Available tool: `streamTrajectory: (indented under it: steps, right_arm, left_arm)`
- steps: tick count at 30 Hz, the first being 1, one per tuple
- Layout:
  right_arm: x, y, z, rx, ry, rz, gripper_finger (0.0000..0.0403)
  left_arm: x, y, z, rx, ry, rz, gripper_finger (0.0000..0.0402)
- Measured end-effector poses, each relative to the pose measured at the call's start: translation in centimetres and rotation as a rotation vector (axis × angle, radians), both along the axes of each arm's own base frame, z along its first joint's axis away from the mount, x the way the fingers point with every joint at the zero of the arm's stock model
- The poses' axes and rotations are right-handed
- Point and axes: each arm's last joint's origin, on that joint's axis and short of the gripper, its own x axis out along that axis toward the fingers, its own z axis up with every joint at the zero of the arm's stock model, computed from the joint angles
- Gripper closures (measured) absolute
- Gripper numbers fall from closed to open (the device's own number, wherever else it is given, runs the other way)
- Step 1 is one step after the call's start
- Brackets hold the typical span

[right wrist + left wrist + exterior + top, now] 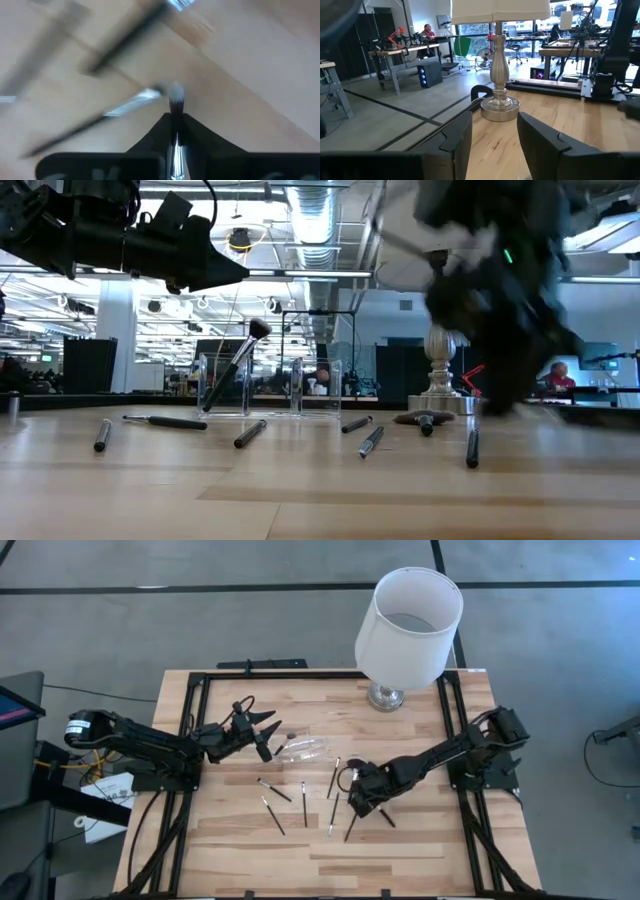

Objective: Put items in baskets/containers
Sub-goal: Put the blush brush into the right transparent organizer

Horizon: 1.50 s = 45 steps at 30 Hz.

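Several thin dark makeup brushes [304, 803] lie loose on the wooden table [400, 850]. A clear plastic container [310, 747] lies at the table's middle. One brush with a fluffy head [258, 330] leans in it. My right gripper [356, 802] points down among the loose brushes, shut on one brush [175, 97]. My left gripper [266, 733] hovers level just left of the container, open and holding nothing. My right gripper pinches one makeup brush between its two fingers at the silver ferrule [174, 150], close behind the bristles. The fingers come from above, pointing steeply down, and the brush lies along them. Its bristle head [176, 100] sticks out past the fingertips. Whether it touches the table I cannot tell.
A lamp with a white shade [408, 625] stands on a silver base [386, 696] at the table's far edge, right of centre. Black frame rails [452, 710] run along the table's sides. Bare wood lies along the near edge.
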Motion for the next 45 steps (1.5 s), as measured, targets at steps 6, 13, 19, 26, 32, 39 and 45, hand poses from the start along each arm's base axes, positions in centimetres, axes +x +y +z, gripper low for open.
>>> streamTrajectory:
  steps: [6,13,19,26,32,39,45]
  right_arm:
    - [2.9,-1.2,6.5,-0.302,-0.303,0.075,0.0392]
    - [5.9,-4.2,11.5,-1.047,-0.495,0.076,0.037]
    - [8.4,-6.9,10.3,-1.145,-0.648,0.125,0.0392]
    - [10.1,-8.8,6.6,-1.145,-0.7,0.085,0.0379]
    - [11.1,-9.3,3.1,-1.061,-0.688,0.067,0.0396]
    - [11.3,-9.3,1.4,-1.002,-0.659,0.034,0.0362]
    - [11.1,-9.3,1.8,-1.002,-0.649,0.038,0.0349]
  left_arm:
    - [0.0,0.0,0.0,0.0,0.0,-0.008,0.0247]
    - [0.0,-0.1,0.0,0.001,-0.001,-0.019,0.0247]
    - [0.0,-0.1,0.0,0.001,-0.001,-0.019,0.0247]
    - [-0.1,-0.1,-0.1,0.004,0.004,-0.019,0.0247]
    - [-0.1,-0.1,-0.2,0.004,0.009,-0.019,0.0247]
    - [-0.1,-0.1,-0.2,0.004,0.008,-0.019,0.0247]
    - [-0.1,-0.1,-0.2,0.004,0.008,-0.019,0.0247]
